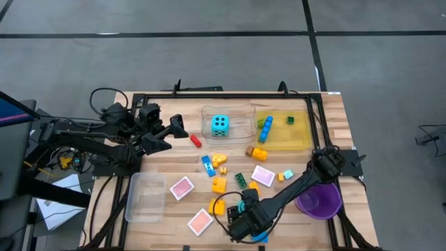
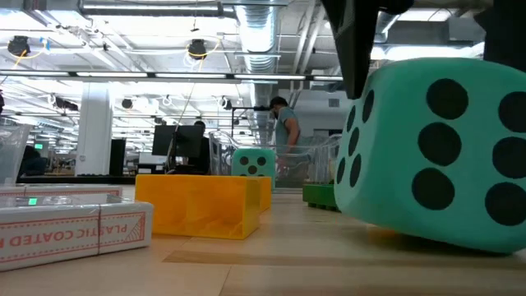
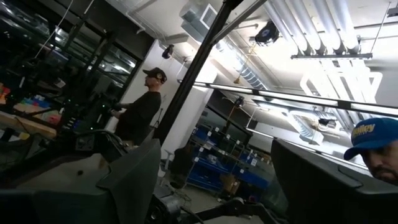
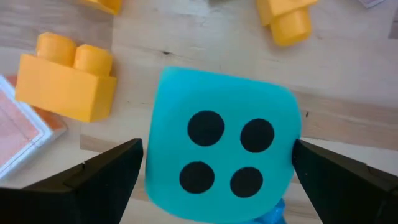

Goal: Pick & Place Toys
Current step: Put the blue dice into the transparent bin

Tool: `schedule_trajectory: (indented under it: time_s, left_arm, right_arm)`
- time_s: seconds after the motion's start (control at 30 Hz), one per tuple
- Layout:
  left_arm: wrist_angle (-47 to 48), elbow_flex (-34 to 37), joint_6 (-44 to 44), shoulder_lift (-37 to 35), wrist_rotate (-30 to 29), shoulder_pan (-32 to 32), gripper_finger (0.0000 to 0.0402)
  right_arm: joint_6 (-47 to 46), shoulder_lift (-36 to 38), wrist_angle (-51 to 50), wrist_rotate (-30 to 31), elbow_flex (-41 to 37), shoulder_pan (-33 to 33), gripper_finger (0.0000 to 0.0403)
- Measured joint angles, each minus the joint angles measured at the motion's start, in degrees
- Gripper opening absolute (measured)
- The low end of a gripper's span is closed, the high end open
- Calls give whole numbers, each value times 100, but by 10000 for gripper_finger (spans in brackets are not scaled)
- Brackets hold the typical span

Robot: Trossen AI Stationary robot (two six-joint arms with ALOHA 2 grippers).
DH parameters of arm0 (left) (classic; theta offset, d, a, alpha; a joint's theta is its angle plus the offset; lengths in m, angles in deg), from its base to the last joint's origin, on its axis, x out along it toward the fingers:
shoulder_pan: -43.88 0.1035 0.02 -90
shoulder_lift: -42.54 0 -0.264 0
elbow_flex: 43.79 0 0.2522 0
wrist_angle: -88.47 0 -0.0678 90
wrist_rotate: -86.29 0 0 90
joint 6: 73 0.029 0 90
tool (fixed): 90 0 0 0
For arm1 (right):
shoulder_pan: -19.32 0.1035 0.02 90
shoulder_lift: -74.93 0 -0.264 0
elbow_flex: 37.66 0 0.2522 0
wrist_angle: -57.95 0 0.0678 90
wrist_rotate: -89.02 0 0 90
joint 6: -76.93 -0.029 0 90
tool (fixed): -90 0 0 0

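A turquoise die [image 4: 221, 149], four dots up, rests on the table near its front edge. My right gripper [image 4: 217, 155] points down over it, open, one finger on either side; in the high view the gripper [image 1: 245, 222] hides most of it. The low view shows this die [image 2: 436, 156] big at right. A second die [image 1: 219, 125] lies in the clear tray [image 1: 240, 111] at the back. Bricks [image 1: 219, 185] and pink tiles [image 1: 182, 187] lie scattered mid-table. My left gripper [image 1: 174, 129] waits raised at the left, open [image 3: 211, 180]. My right gripper comes at the die from above, its fingers [image 4: 329, 174] level with two opposite sides [image 4: 292, 143] of the die, which sits tilted on the table. Whether the fingers touch those sides, I cannot tell.
A yellow tray [image 1: 300, 139] with blue and green bricks stands at the back right. The purple bowl [image 1: 319, 201] sits right of my right arm. Another clear tray [image 1: 145, 197] lies front left. A yellow brick [image 4: 65, 78] and a blue brick [image 4: 273, 214] lie close to the die.
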Motion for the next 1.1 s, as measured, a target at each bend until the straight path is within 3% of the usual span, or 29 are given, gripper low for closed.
schedule_trajectory:
  time_s: [1.1]
  left_arm:
    - [0, 0, 4, 0, 94, 1, 301]
  right_arm:
    - [-98, -77, 89, 303, 190, -85, 400]
